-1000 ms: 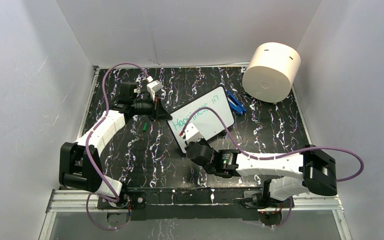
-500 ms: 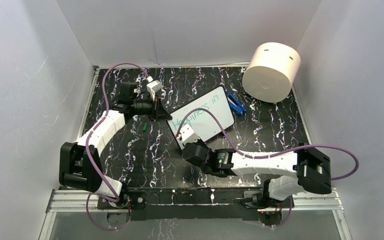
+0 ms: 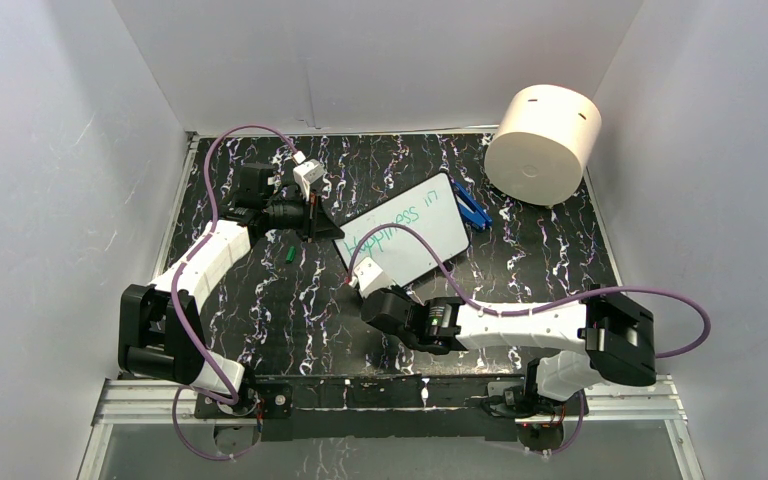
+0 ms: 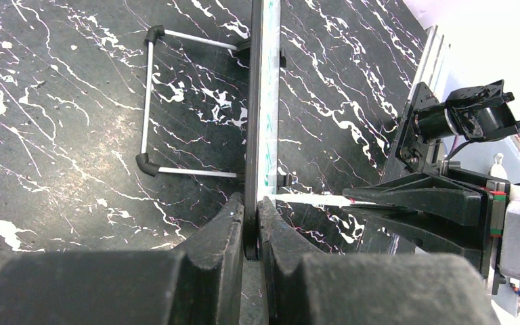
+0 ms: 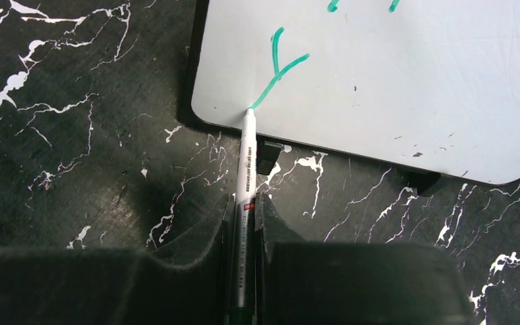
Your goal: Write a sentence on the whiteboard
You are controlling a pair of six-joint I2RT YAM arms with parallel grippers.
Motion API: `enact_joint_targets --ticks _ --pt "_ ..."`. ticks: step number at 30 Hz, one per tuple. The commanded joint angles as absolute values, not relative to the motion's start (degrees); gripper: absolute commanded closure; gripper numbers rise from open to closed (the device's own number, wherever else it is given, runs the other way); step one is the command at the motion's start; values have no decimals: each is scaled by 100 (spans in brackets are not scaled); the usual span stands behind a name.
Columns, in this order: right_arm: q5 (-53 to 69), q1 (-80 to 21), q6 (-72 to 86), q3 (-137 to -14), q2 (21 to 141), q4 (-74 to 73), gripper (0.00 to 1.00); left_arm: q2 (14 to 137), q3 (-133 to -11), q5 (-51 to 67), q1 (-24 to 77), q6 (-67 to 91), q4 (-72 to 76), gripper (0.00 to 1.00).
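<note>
Sentence (image 3: 392,228) partly done: "Happiness in" on whiteboard (image 3: 445,222), mid-desk (image 3: 260,290) toward far edge, second line only a "y", rest unwritten; left gripper (image 4: 250,206) clamps board edge, right gripper (image 5: 245,202) clamps marker (image 5: 247,159), tip on board.
</note>
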State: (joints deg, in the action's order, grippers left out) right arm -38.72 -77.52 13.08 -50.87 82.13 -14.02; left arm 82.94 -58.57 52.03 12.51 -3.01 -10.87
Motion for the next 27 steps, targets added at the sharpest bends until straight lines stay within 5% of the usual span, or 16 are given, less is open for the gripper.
enact_joint_targets --ticks 1,27 --pt "-3683 -7703 1456 -5276 8282 -1310 100 8508 -5790 4517 1291 -606 -1420 100" --pt "-4615 -7577 1221 -4670 7462 -364 100 8542 -5783 4509 1291 -615 -1420 100"
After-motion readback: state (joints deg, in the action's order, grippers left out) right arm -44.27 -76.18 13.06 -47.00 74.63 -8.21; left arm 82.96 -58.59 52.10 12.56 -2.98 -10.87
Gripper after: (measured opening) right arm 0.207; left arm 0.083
